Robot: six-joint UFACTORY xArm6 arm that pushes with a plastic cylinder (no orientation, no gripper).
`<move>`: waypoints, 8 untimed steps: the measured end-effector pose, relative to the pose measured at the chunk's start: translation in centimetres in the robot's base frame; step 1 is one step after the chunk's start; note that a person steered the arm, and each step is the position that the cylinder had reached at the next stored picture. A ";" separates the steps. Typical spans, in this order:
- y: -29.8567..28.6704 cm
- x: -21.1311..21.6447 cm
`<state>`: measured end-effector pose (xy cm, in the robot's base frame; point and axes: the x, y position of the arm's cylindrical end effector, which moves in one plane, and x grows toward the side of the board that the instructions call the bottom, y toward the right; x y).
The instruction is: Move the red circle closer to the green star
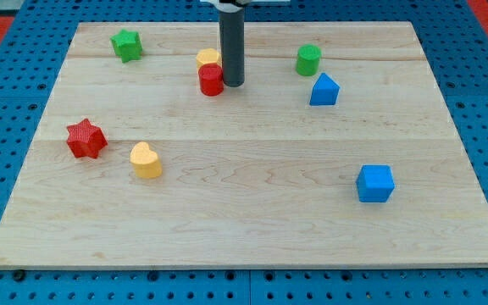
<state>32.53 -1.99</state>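
We have no hand, only a rod; my tip (pixel 232 83) rests on the counter (pixel 252 212), touching the red circle's (pixel 211 80) right side. A yellow block (pixel 208 58) sits just behind the circle. The green star (pixel 127 45) lies well apart toward the view's top left, a green cylinder (pixel 308 59) to the right.

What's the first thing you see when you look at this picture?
The dark rod coming down from the view's top, my tip right beside the red circle, on its right. A yellow block sits just behind the circle. The green star waits far off at the wooden board's top left.
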 end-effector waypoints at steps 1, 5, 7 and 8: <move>-5.8 -0.1; -14.8 2.5; -15.6 1.6; -12.8 4.6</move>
<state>37.09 -14.80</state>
